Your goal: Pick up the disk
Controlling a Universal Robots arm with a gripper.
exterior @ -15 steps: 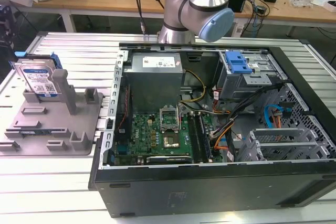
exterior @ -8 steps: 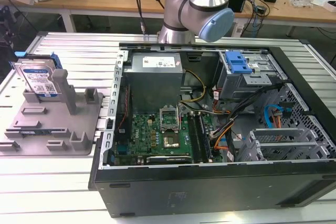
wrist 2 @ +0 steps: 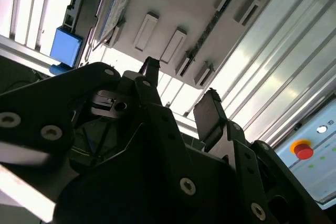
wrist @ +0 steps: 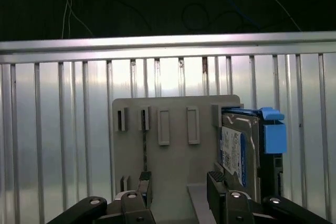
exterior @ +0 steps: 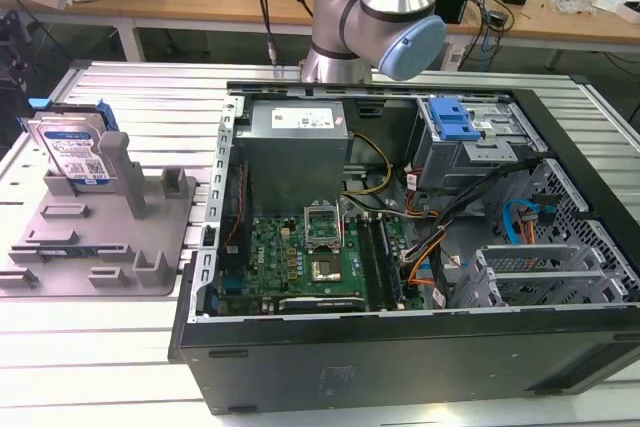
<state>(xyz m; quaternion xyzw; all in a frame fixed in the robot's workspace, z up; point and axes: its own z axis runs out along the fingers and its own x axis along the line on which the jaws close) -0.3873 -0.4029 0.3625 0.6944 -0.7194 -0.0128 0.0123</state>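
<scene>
Silver-grey disk: it is standing on edge in the grey plastic holder at the exterior view's left, well apart from the open computer case. Its printed label is facing outward, and a blue rail is running along its edge.
Desk: the slatted metal top is carrying both the holder and the case.
Hand: it is hanging over the holder's flat plate with its fingers apart. Both wrist views are showing nothing between them.
Hand to disk: in the first wrist view the disk is sitting just beside one finger and outside the gap. Whether they are touching cannot be told.
Step in hand: this is looking like the approach, with the hand lining up over the holder. The disk is not yet gripped and is seated in its slot.
What the grasp is calling for: probably a sideways shift, so that the fingers are straddling the thin disk rather than bare plate. The holder's upright posts are standing close by and leaving little room for error.
</scene>
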